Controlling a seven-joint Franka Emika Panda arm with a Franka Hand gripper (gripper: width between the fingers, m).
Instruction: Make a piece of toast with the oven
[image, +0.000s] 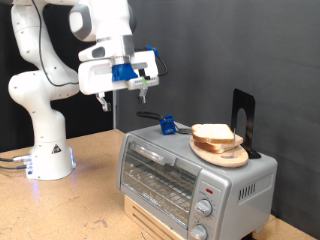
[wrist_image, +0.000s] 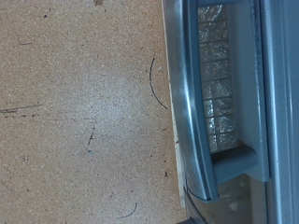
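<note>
1. Standing on wooden blocks on the table (image: 90, 150), the oven (image: 190, 175) has its glass door closed; in the wrist view its handle (wrist_image: 187, 121) shows with the foil-lined inside behind the glass.
2. Above and toward the exterior view's left of the oven hangs the gripper (image: 143, 92), empty, touching nothing; its fingers are wide apart.
3. On the oven's top sits a wooden plate (image: 222, 153) bearing the piece of toast (image: 213, 135), stacked among like slices.
4. To do this step well, I judge the fingers should meet the handle squarely, not the glass.
</note>
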